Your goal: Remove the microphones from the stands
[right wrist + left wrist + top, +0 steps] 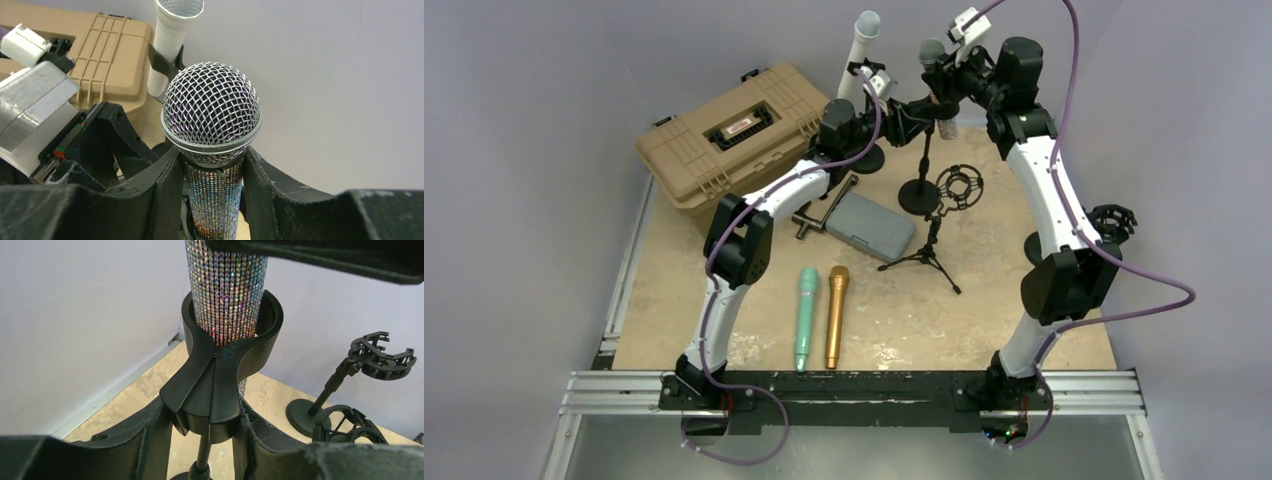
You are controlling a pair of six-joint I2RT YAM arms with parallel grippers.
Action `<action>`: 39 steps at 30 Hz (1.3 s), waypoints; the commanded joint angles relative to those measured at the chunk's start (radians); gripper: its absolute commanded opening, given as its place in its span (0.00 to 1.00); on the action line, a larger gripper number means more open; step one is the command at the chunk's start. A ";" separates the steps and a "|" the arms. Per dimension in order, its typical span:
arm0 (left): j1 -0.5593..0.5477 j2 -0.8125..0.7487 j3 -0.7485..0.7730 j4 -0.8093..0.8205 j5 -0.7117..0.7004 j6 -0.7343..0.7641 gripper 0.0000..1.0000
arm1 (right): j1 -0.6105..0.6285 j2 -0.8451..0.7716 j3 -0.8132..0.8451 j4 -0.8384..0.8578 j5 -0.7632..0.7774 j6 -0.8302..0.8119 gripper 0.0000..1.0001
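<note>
Pull-out step: my right gripper (212, 176) pinches the rhinestone microphone (212, 212) just under its grille (211, 105), left gripper (206, 426) clamps the stand clip (216, 367) at its base, mic sits in that clip. Next I reckon 1 straight upward pull, left bracing the clip

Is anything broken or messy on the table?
Nothing looks spilled or broken. The sparkly rhinestone microphone stands straight in its black plastic clip, with the right pincer gripping the microphone and the left pincer gripping the clip. One small oddity: the left pincer's black pads look frayed along their edges.
</note>
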State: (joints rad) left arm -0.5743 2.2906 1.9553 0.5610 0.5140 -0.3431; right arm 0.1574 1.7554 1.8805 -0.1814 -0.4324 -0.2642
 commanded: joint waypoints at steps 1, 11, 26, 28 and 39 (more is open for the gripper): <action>0.001 -0.043 -0.015 -0.045 0.022 0.054 0.00 | 0.017 -0.028 0.101 0.056 0.035 0.016 0.00; 0.000 -0.055 -0.035 -0.064 0.028 0.083 0.00 | 0.018 -0.128 0.098 0.274 0.250 0.108 0.00; -0.001 -0.058 -0.036 -0.047 0.082 0.062 0.00 | 0.018 -0.164 0.147 0.278 0.087 0.046 0.00; 0.003 -0.057 -0.030 -0.051 0.115 0.047 0.00 | 0.020 -0.170 0.094 0.225 0.002 -0.037 0.00; 0.014 -0.028 -0.011 -0.100 0.148 0.055 0.00 | 0.020 -0.129 -0.087 0.170 -0.020 -0.187 0.00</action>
State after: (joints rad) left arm -0.5713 2.2486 1.9316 0.5007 0.6247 -0.2878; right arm 0.1871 1.6352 1.7908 -0.0963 -0.4381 -0.3500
